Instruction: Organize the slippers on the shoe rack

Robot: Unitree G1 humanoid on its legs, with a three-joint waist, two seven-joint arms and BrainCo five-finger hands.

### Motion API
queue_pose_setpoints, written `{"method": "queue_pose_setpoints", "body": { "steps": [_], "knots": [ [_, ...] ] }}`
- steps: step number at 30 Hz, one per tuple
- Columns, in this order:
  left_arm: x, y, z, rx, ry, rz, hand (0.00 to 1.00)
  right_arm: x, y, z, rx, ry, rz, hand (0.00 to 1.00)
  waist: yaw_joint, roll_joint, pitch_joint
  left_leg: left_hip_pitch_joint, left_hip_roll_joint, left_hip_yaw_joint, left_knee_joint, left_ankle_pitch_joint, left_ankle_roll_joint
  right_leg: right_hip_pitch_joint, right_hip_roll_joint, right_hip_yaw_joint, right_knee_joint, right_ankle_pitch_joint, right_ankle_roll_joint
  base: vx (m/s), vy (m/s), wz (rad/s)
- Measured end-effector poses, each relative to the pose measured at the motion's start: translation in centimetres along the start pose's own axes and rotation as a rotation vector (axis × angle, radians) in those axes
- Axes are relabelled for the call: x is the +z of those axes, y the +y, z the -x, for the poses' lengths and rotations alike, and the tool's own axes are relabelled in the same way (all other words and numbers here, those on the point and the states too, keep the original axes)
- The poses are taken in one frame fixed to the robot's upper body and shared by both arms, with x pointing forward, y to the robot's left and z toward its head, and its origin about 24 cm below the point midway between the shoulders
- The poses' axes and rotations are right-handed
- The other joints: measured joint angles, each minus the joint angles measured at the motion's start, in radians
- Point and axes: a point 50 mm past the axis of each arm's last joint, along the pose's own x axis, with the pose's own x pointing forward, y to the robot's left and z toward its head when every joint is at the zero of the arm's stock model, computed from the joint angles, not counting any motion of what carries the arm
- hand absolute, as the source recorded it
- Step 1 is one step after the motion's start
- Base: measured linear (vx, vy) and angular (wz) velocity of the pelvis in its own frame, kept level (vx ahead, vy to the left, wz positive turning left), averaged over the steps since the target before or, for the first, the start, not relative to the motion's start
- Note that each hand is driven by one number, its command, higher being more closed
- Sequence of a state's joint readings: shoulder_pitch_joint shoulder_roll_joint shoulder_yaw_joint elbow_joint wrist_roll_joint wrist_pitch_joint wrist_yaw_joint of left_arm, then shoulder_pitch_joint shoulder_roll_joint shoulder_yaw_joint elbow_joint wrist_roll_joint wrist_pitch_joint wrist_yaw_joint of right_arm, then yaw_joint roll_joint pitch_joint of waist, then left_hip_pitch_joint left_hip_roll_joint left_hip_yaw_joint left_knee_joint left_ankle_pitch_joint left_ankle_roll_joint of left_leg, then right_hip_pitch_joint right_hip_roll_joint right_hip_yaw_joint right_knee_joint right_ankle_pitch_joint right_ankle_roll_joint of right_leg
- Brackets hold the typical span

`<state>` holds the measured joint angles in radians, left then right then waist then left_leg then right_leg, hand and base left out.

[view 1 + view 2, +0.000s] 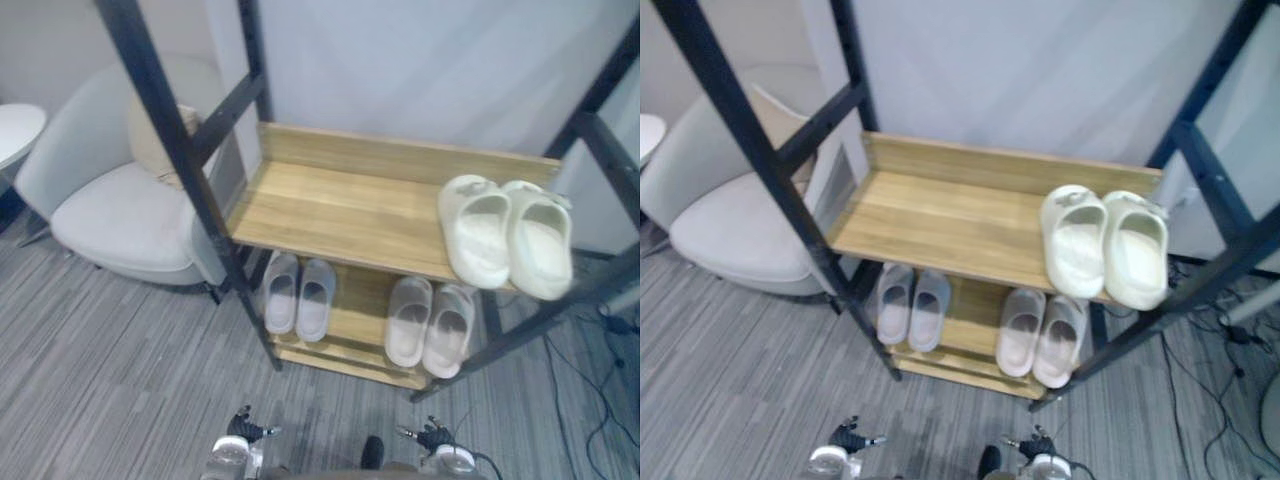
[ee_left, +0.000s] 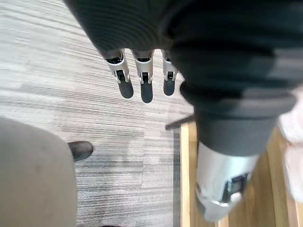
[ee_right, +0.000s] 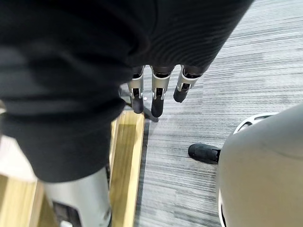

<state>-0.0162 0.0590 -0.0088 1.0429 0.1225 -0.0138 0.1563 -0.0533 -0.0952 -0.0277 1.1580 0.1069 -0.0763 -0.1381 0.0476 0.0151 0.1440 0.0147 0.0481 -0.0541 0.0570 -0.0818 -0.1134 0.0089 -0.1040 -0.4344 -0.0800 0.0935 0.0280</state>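
Observation:
A wooden shoe rack (image 1: 340, 205) with a black frame stands before me. On the right end of its top shelf lies a pair of cream slippers (image 1: 505, 235), toes toward the back. The lower shelf holds a pale grey pair (image 1: 298, 295) on the left and a beige pair (image 1: 430, 322) on the right. My left hand (image 1: 245, 428) and right hand (image 1: 432, 436) hang low near the floor in front of the rack, apart from every slipper. In the wrist views the left hand's fingers (image 2: 144, 75) and the right hand's fingers (image 3: 158, 94) are straight and hold nothing.
A light grey armchair (image 1: 120, 200) with a cushion stands left of the rack, its seat close to the black frame post (image 1: 180, 150). A small white table (image 1: 15, 130) shows at the far left. Grey striped carpet (image 1: 120, 380) covers the floor.

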Motion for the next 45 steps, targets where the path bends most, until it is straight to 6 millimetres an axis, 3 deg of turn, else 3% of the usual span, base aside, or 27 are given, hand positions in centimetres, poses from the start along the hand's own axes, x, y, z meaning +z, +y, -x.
{"method": "queue_pose_setpoints", "body": {
  "steps": [3, 4, 5, 6, 9, 11, 12, 14, 16, 17, 18, 20, 21, 24, 27, 30, 31, 32, 34, 36, 37, 39, 41, 42, 43, 44, 45],
  "knots": [
    [0.6, 0.4, -0.1, 0.021, -0.024, 0.0, 0.0, 2.3, 0.2, -0.5, 0.003, -0.051, 0.0, 0.0, 0.01, 0.001, 0.019, -0.119, -0.005, -0.005, 0.002, 0.089, -0.019, -0.117, -0.039, -0.047, 0.124, -0.077, -0.047, -0.13, -0.049, 0.97],
    [0.8, 0.5, -0.1, 0.024, -0.03, 0.01, 0.0, 2.4, 0.1, -0.5, -0.003, -0.054, -0.003, 0.0, 0.012, 0.0, 0.021, -0.121, 0.0, 0.023, 0.017, 0.085, -0.013, -0.117, -0.043, -0.066, 0.127, -0.081, -0.053, -0.11, -0.06, 1.26],
    [0.9, 0.4, -0.1, 0.023, -0.033, 0.018, 0.0, 2.5, -0.6, -0.5, -0.021, -0.063, -0.014, 0.0, 0.011, -0.007, 0.025, -0.129, 0.021, 0.137, 0.123, 0.016, 0.043, -0.105, -0.053, -0.114, 0.145, -0.094, -0.059, -0.02, -0.03, 0.8],
    [0.9, 0.4, -0.1, 0.02, -0.034, 0.017, 0.0, 2.3, -1.1, -0.5, -0.035, -0.067, -0.027, 0.0, 0.005, -0.007, 0.026, -0.122, 0.032, 0.191, 0.156, -0.013, 0.061, -0.098, -0.055, -0.131, 0.152, -0.102, -0.054, -0.02, -0.02, 0.93],
    [0.8, 0.0, 0.0, 0.012, -0.034, 0.033, 0.0, -0.1, -3.3, 0.0, -0.101, -0.023, -0.062, 0.0, -0.009, -0.004, 0.021, -0.068, 0.052, 0.303, 0.069, -0.045, 0.053, -0.084, -0.052, -0.2, 0.176, -0.123, -0.025, -0.06, 0.069, 0.76],
    [0.7, 0.4, -0.1, 0.022, -0.039, 0.033, 0.0, -1.6, -3.5, 0.4, -0.108, 0.023, -0.068, 0.0, -0.009, -0.032, 0.015, -0.081, 0.027, 0.283, 0.048, -0.04, 0.059, -0.118, -0.087, -0.204, 0.246, -0.156, -0.001, -0.07, 0.097, 0.49],
    [0.5, 0.9, -0.1, 0.032, -0.032, 0.03, 0.0, -2.9, -3.5, 0.8, -0.106, 0.064, -0.067, 0.0, -0.012, -0.05, 0.013, -0.08, -0.003, 0.273, 0.054, -0.045, 0.068, -0.155, -0.153, -0.195, 0.369, -0.215, 0.027, -0.01, 0.134, 0.35],
    [0.0, 1.0, 0.0, 0.033, -0.018, 0.029, 0.0, -3.5, -3.3, 0.9, -0.104, 0.082, -0.069, 0.0, -0.021, -0.053, 0.012, -0.079, -0.032, 0.25, 0.071, -0.054, 0.083, -0.172, -0.199, -0.168, 0.454, -0.255, 0.054, 0.02, 0.087, 0.45],
    [0.2, 0.7, 0.0, 0.02, -0.023, 0.018, 0.0, -3.0, -3.3, 0.8, -0.101, 0.069, -0.059, 0.0, -0.045, -0.046, 0.018, -0.084, -0.075, 0.19, 0.093, -0.064, 0.1, -0.22, -0.216, 0.046, 0.593, -0.248, 0.022, 0.04, 0.064, 0.89],
    [0.2, 0.6, 0.0, 0.015, -0.027, 0.013, 0.0, -2.4, -3.5, 0.6, -0.098, 0.056, -0.044, 0.0, -0.046, -0.039, 0.02, -0.081, -0.082, 0.157, 0.102, -0.065, 0.106, -0.252, -0.198, 0.183, 0.673, -0.233, 0.0, 0.1, 0.026, 1.16],
    [0.1, 0.6, 0.0, 0.016, -0.024, 0.017, 0.0, -2.2, -3.2, 0.5, -0.086, 0.047, -0.024, 0.0, -0.051, -0.031, 0.016, -0.075, -0.078, 0.106, 0.103, -0.054, 0.11, -0.261, -0.134, 0.331, 0.686, -0.254, 0.015, 0.13, -0.015, 1.19],
    [-0.1, 1.4, 0.0, 0.034, -0.019, 0.005, 0.0, -2.3, -2.6, 0.6, -0.066, 0.046, -0.011, 0.0, -0.054, -0.05, 0.005, -0.086, -0.078, 0.025, 0.096, -0.03, 0.095, -0.208, -0.042, 0.453, 0.555, -0.287, 0.029, 0.15, -0.161, 1.35],
    [0.0, 1.5, -0.1, 0.036, -0.021, 0.003, 0.0, -2.0, -2.0, 0.5, -0.053, 0.035, -0.009, 0.0, -0.047, -0.068, -0.001, -0.087, -0.08, -0.02, 0.07, -0.008, 0.079, -0.136, -0.03, 0.474, 0.429, -0.293, 0.031, 0.13, -0.174, 1.17],
    [0.0, 1.4, -0.1, 0.031, -0.02, 0.004, 0.0, -0.4, -0.3, 0.2, -0.011, -0.009, -0.021, 0.0, -0.043, -0.067, 0.0, -0.105, -0.069, -0.091, -0.001, 0.057, 0.05, -0.076, -0.016, 0.415, 0.305, -0.284, 0.03, 0.06, -0.14, 0.86],
    [-0.2, 1.2, 0.0, 0.034, -0.013, 0.03, 0.0, -0.8, 0.5, 0.3, 0.012, 0.006, -0.01, 0.0, -0.039, -0.065, -0.002, -0.07, -0.048, -0.094, -0.06, 0.107, 0.036, -0.018, 0.001, 0.359, 0.26, -0.272, 0.014, 0.03, -0.166, 0.66],
    [0.2, 1.3, -0.1, 0.037, -0.021, 0.038, 0.0, -0.6, 0.8, 0.3, 0.023, -0.003, 0.01, 0.0, -0.042, -0.067, -0.002, -0.094, -0.043, -0.071, -0.083, 0.169, 0.037, -0.004, 0.008, 0.295, 0.255, -0.271, 0.012, -0.04, -0.078, 0.71],
    [0.4, 1.1, -0.1, 0.032, -0.027, 0.037, 0.0, -0.8, 0.7, 0.3, 0.02, 0.002, 0.011, 0.0, -0.048, -0.067, -0.001, -0.12, -0.046, -0.034, -0.079, 0.196, 0.061, -0.007, 0.004, 0.263, 0.257, -0.269, 0.009, -0.1, -0.032, 1.33],
    [0.5, 0.8, -0.1, 0.024, -0.03, 0.03, 0.0, -1.0, 0.7, 0.4, 0.014, 0.014, -0.002, 0.0, -0.058, -0.062, 0.0, -0.153, -0.04, 0.111, -0.051, 0.177, 0.139, -0.008, -0.004, 0.195, 0.265, -0.27, 0.006, -0.12, -0.014, 1.19],
    [0.8, 0.9, -0.2, 0.025, -0.038, 0.026, 0.0, -1.1, 0.7, 0.4, 0.011, 0.015, -0.009, 0.0, -0.064, -0.058, 0.006, -0.2, -0.018, 0.267, 0.044, 0.084, 0.238, -0.009, 0.004, 0.154, 0.287, -0.29, -0.003, -0.12, -0.002, 1.01],
    [1.2, 1.1, -0.3, 0.03, -0.05, 0.014, 0.0, -0.7, 0.4, 0.3, -0.004, 0.0, -0.053, 0.0, -0.063, -0.049, 0.015, -0.259, -0.005, 0.314, 0.132, 0.029, 0.23, -0.01, 0.001, 0.132, 0.316, -0.354, 0.012, -0.14, -0.02, 1.19],
    [1.5, 0.9, -0.4, 0.026, -0.054, 0.016, 0.0, -0.5, 0.2, 0.3, -0.011, -0.004, -0.073, 0.0, -0.073, -0.063, 0.017, -0.257, -0.003, 0.335, 0.128, 0.026, 0.225, -0.007, -0.006, 0.118, 0.298, -0.383, 0.009, -0.14, 0.03, 1.36],
    [2.0, 0.6, -0.4, 0.018, -0.066, 0.019, 0.0, -0.9, 0.1, 0.4, -0.018, 0.004, -0.086, 0.0, -0.083, -0.059, 0.02, -0.302, 0.011, 0.385, 0.241, 0.001, 0.218, -0.023, -0.025, 0.084, 0.321, -0.399, 0.027, -0.08, 0.089, 1.24],
    [1.4, 0.7, -0.3, 0.02, -0.051, 0.015, 0.0, -0.5, 0.0, 0.4, -0.02, -0.008, -0.085, 0.0, -0.082, -0.044, 0.019, -0.312, 0.015, 0.413, 0.35, -0.099, 0.208, -0.018, -0.031, 0.059, 0.39, -0.461, 0.121, 0.12, 0.12, 1.15],
    [1.5, 1.2, -0.4, 0.03, -0.055, 0.004, 0.0, -0.9, 0.1, 0.5, -0.019, 0.002, -0.083, 0.0, -0.084, -0.062, 0.015, -0.297, -0.018, 0.403, 0.342, -0.112, 0.199, -0.009, -0.059, 0.068, 0.459, -0.463, 0.16, 0.26, 0.131, 1.21],
    [1.4, 1.2, -0.4, 0.031, -0.051, 0.002, 0.0, -0.9, 0.1, 0.5, -0.017, 0.003, -0.081, 0.0, -0.072, -0.078, 0.019, -0.274, -0.064, 0.363, 0.315, -0.121, 0.198, -0.065, -0.09, 0.145, 0.617, -0.454, 0.146, 0.27, 0.141, 1.14],
    [1.6, 1.2, -0.4, 0.032, -0.057, 0.001, 0.0, -0.3, 0.1, 0.4, -0.017, -0.016, -0.082, 0.0, -0.068, -0.075, 0.025, -0.265, -0.087, 0.334, 0.297, -0.12, 0.204, -0.15, -0.097, 0.228, 0.778, -0.419, 0.079, 0.26, 0.136, 1.1],
    [1.7, 1.4, -0.5, 0.036, -0.058, 0.0, 0.0, 0.3, 0.2, 0.2, -0.012, -0.034, -0.079, 0.0, -0.076, -0.071, 0.034, -0.245, -0.106, 0.293, 0.274, -0.119, 0.204, -0.216, -0.066, 0.313, 0.893, -0.431, 0.051, 0.21, 0.113, 1.08]
  ]
}}
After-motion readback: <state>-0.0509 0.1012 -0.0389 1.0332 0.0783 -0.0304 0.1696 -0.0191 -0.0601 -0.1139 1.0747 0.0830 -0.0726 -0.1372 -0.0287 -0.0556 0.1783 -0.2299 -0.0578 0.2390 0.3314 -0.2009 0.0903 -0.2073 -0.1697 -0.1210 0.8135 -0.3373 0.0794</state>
